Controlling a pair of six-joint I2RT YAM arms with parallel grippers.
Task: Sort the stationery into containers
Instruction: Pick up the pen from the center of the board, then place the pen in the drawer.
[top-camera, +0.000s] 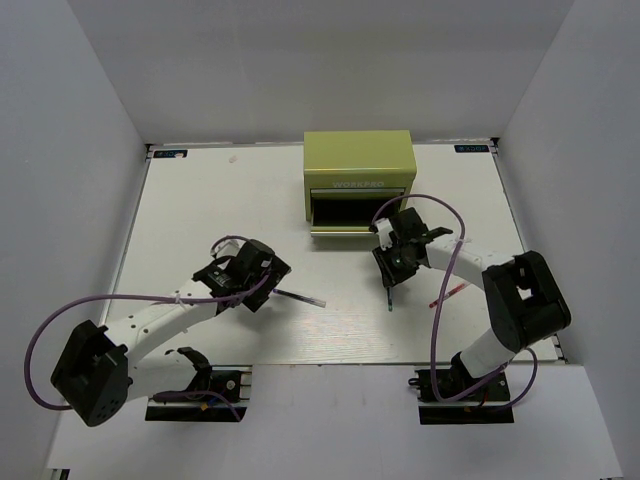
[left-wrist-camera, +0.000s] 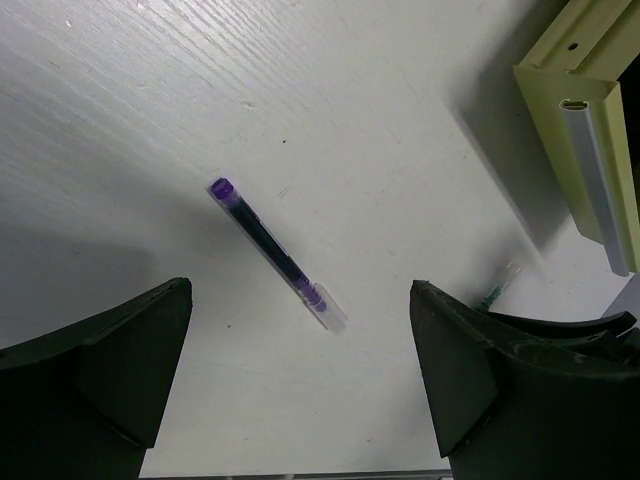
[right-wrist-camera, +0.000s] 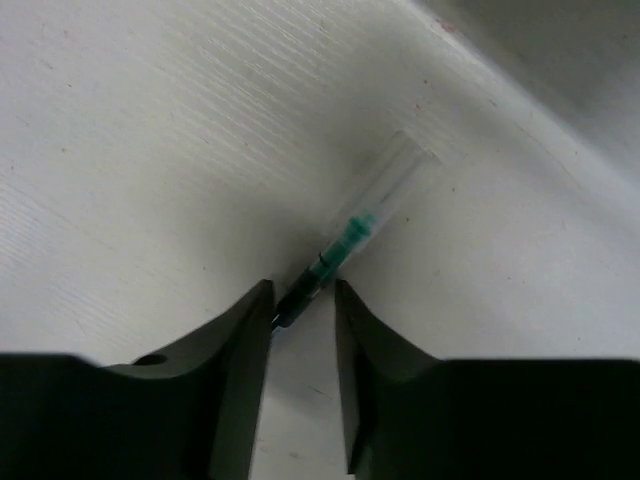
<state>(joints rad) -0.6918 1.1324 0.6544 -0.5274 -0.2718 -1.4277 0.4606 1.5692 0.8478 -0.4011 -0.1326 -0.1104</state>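
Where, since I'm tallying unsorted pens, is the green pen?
The green pen lies with its dark end between the jaws of the right claw, in front of the olive chest.

White desk (top-camera: 200, 210) carries olive drawer chest (top-camera: 358, 160) far centre; we note purple-ended pen (left-wrist-camera: 275, 255) left of centre, red pen (top-camera: 447, 293) right, green pen (right-wrist-camera: 340, 245) between, resting unclear.

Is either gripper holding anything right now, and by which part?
The right gripper is closing around the green pen at the dark end of its barrel but does not hold it yet. The left gripper is open and holds nothing.
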